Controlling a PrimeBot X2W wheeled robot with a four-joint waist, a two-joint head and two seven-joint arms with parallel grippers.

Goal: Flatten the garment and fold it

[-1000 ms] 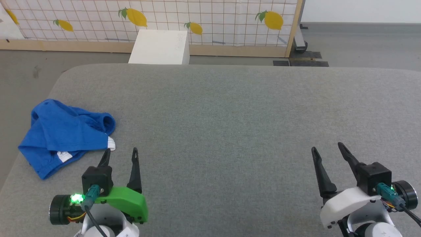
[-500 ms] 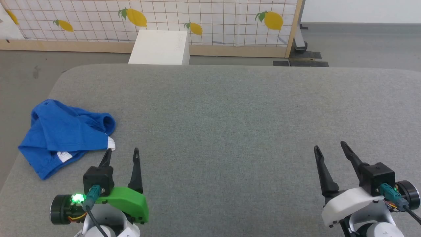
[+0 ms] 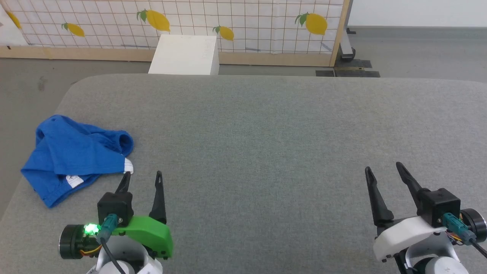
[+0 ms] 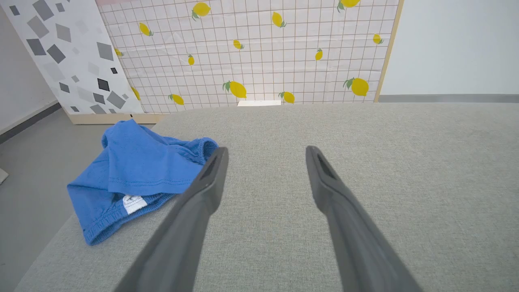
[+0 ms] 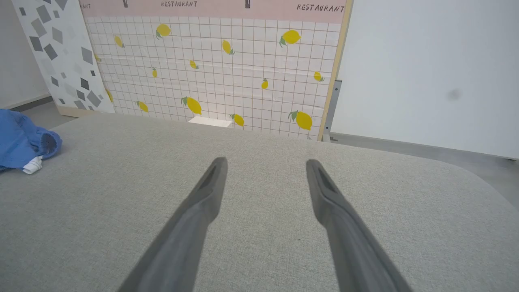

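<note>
The garment (image 3: 74,158), bright blue shorts with a small white label, lies crumpled at the left edge of the grey padded table (image 3: 266,125). In the left wrist view the garment (image 4: 142,170) sits left of my fingers, its gathered waistband showing. My left gripper (image 3: 142,175) stands open just right of the garment's near corner, holding nothing. My right gripper (image 3: 382,170) is open over the bare right side of the table, far from the cloth. The right wrist view catches the garment (image 5: 22,140) at its left border.
A white box (image 3: 184,55) stands on the floor behind the table's far edge. A lemon-print tiled panel (image 3: 243,23) with a wooden frame runs along the back. The table's left edge drops to grey floor (image 3: 23,91) beside the garment.
Both grippers have shifted very slightly, the right one a touch to the right. The garment has stayed where it was.
</note>
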